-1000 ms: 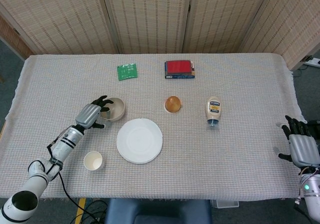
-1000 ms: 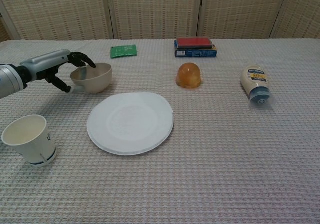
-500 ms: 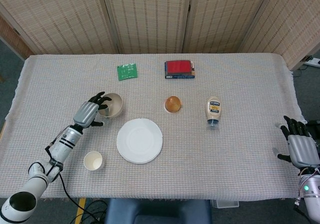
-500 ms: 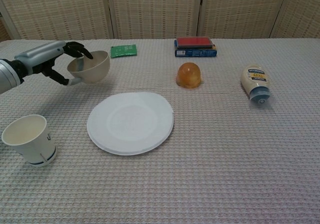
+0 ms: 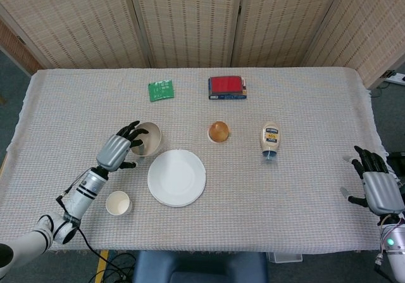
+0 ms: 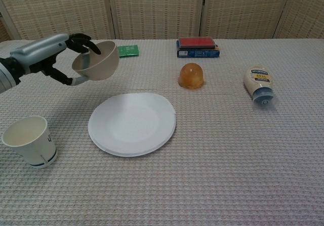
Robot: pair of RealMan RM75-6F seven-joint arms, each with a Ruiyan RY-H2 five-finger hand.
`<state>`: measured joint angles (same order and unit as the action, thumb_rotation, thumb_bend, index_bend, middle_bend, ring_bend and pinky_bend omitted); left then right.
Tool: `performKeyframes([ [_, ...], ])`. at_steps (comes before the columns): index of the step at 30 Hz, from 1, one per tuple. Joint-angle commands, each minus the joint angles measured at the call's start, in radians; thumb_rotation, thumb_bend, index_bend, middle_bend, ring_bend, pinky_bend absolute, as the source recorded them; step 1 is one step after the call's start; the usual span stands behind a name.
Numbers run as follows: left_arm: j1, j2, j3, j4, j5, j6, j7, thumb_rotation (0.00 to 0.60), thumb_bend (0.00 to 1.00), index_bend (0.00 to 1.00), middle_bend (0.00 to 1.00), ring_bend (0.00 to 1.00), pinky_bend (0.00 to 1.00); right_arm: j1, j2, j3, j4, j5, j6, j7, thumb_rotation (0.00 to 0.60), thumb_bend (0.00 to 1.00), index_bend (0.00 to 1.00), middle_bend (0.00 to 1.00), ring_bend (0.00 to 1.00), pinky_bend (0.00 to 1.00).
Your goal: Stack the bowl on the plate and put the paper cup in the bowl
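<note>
One left hand (image 6: 48,59) is pinching the beige bowl (image 6: 96,60) by its rim, lifted; it should be centering it over the white plate (image 6: 132,123) before lowering.

Clothed table (image 5: 304,188): plate (image 5: 176,177), paper cup (image 5: 118,203)

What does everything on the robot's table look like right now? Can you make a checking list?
Surface: table under a woven grey cloth.
Job's things: bowl lifted off the cloth; white plate bare; paper cup upright, left of the plate.
Clutter: green packet, red-topped box, amber dome, mayonnaise bottle lying down.
Hands: left hand holds the bowl's rim; right hand empty, fingers apart.
Cables: black cable under the left arm.
Surroundings: woven folding screens.
</note>
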<state>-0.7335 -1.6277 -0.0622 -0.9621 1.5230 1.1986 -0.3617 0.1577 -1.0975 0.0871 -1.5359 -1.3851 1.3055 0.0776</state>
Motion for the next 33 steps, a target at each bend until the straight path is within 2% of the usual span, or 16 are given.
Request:
performKeyframes([
  [1, 0.02, 0.089, -0.05, -0.26, -0.086, -0.02, 0.275, 0.6, 0.38, 0.64, 0.26, 0.03, 0.2, 0.004, 0.012, 0.001, 0.009, -0.014, -0.006, 0.046, 0.6, 0.26, 0.17, 0.0, 0.0, 0.0],
  [4, 0.02, 0.094, -0.07, -0.363, -0.129, -0.032, 0.41, 0.6, 0.38, 0.64, 0.26, 0.03, 0.2, 0.008, 0.025, -0.007, 0.016, -0.04, -0.013, 0.095, 0.6, 0.26, 0.17, 0.0, 0.0, 0.0],
  [8, 0.017, 0.094, -0.083, -0.44, -0.161, -0.042, 0.538, 0.6, 0.38, 0.64, 0.26, 0.03, 0.2, 0.005, 0.039, -0.007, 0.024, -0.063, 0.004, 0.153, 0.6, 0.26, 0.17, 0.0, 0.0, 0.0],
  [15, 0.029, 0.098, -0.085, -0.557, -0.21, -0.038, 0.693, 0.6, 0.38, 0.64, 0.26, 0.03, 0.2, 0.002, 0.055, -0.013, 0.035, -0.096, 0.025, 0.222, 0.6, 0.26, 0.17, 0.0, 0.0, 0.0],
  [26, 0.066, 0.077, -0.035, -0.643, -0.147, 0.011, 0.765, 0.6, 0.38, 0.64, 0.26, 0.03, 0.2, -0.009, 0.061, -0.025, 0.028, -0.128, 0.061, 0.226, 0.6, 0.26, 0.17, 0.0, 0.0, 0.0],
  [33, 0.077, 0.042, -0.025, -0.624, -0.123, 0.02, 0.783, 0.6, 0.38, 0.64, 0.26, 0.03, 0.2, -0.011, 0.062, -0.027, 0.024, -0.127, 0.067, 0.22, 0.6, 0.26, 0.17, 0.0, 0.0, 0.0],
])
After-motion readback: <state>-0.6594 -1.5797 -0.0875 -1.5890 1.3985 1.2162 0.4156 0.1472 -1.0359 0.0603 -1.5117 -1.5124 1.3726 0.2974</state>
